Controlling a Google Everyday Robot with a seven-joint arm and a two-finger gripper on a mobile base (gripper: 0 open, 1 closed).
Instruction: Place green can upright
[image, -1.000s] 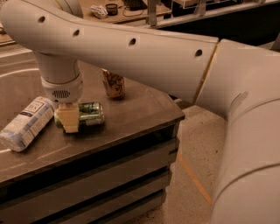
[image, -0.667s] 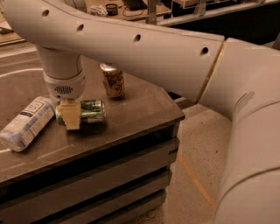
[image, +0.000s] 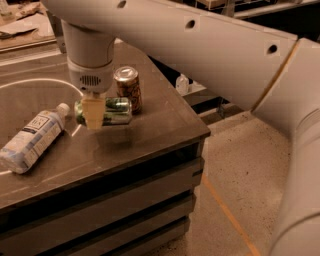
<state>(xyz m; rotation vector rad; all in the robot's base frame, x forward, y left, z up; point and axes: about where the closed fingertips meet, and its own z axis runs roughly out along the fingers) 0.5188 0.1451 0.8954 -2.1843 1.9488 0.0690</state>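
White tubular arm (image: 210, 50), dark holes (image: 190, 23); gripper (image: 97, 112) at green can (image: 118, 111), tan fingers (image: 93, 115).

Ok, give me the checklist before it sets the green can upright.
1. Gripper fingers closed across the green can: ok.
2. Green can upright: not ok, it is held on its side.
3. Can off the table: ok, a shadow shows beneath it.
4. Gap to the orange-brown can: cannot tell, the two overlap in view.
5. Bottle out of the way: ok, it lies apart.
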